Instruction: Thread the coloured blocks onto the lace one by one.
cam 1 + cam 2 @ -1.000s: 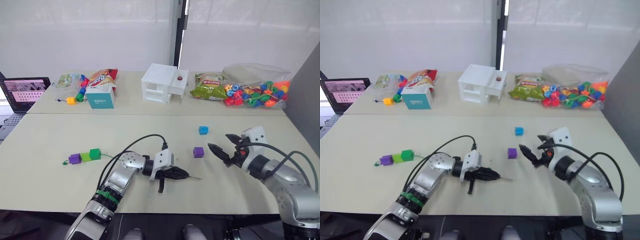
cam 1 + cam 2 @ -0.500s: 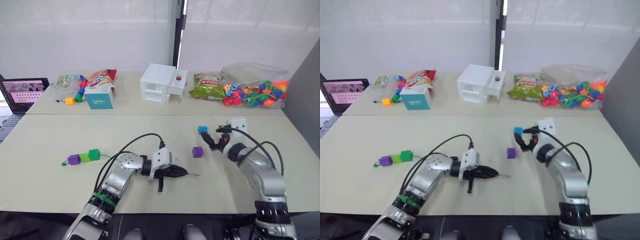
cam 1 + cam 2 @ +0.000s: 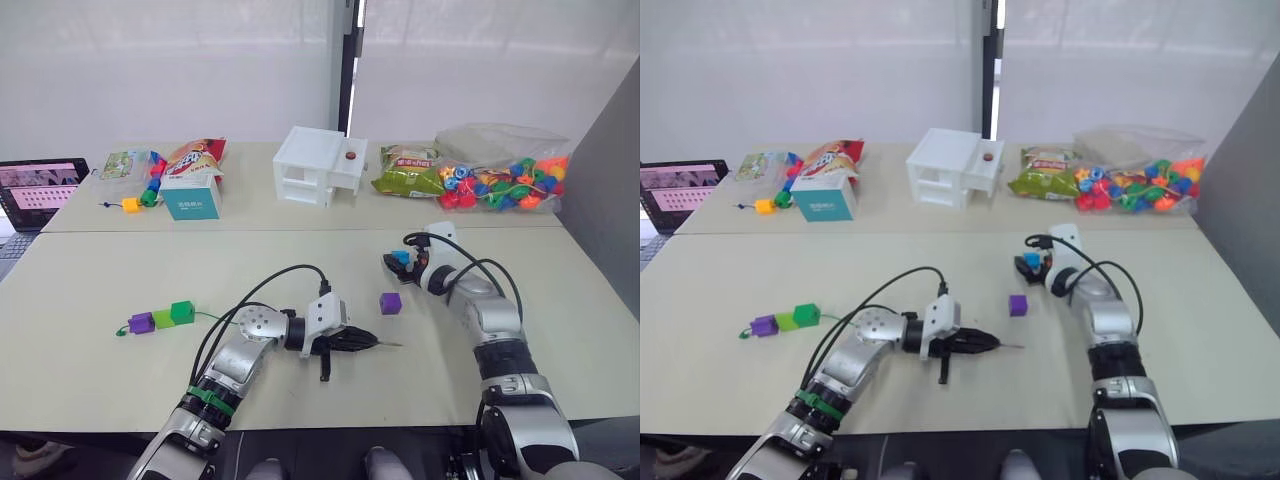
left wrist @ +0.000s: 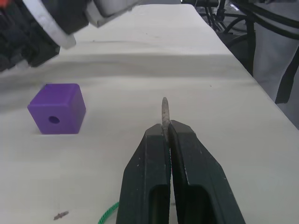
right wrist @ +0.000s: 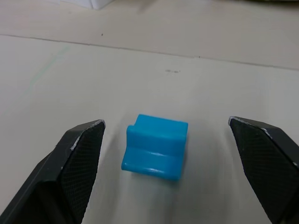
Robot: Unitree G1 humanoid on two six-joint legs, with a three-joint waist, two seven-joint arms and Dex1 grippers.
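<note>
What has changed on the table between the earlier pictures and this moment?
The right hand moved forward and inward, from beside the purple block to the blue block, which now lies between its open fingers, not yet gripped. The left hand stayed shut on the lace tip. The three threaded blocks did not move.

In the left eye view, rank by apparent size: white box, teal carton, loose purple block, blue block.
1. white box
2. teal carton
3. purple block and blue block look alike; the blue one lies farther off, between the open fingers of the right gripper, so I won't rank them.
</note>
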